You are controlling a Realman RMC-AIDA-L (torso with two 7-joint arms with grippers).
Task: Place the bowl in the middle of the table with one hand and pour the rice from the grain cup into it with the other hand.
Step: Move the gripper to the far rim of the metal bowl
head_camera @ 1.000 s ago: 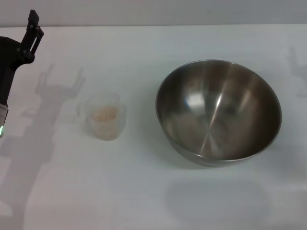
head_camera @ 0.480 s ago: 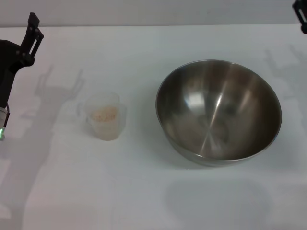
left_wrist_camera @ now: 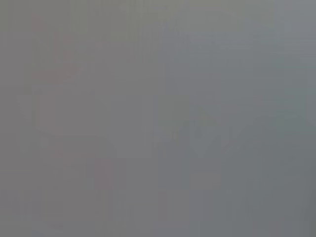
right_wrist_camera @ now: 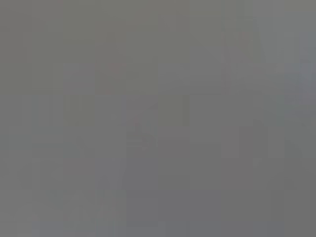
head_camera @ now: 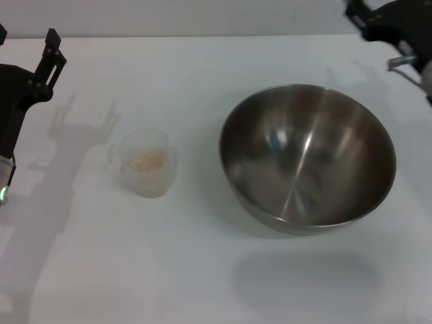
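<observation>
The steel bowl stands upright and empty on the white table, right of the middle. The clear grain cup stands upright to its left, with pale rice inside. My left gripper hangs above the table's far left, well away from the cup, with its fingers apart and empty. My right gripper reaches in at the top right corner, behind the bowl and not touching it. Both wrist views show only flat grey.
The table's far edge runs along the top of the head view. Shadows of both arms fall on the tabletop by the cup and behind the bowl.
My right arm has come into view at the top right and moved inward toward the bowl. My left gripper has shifted only slightly. The bowl and cup have not moved.
</observation>
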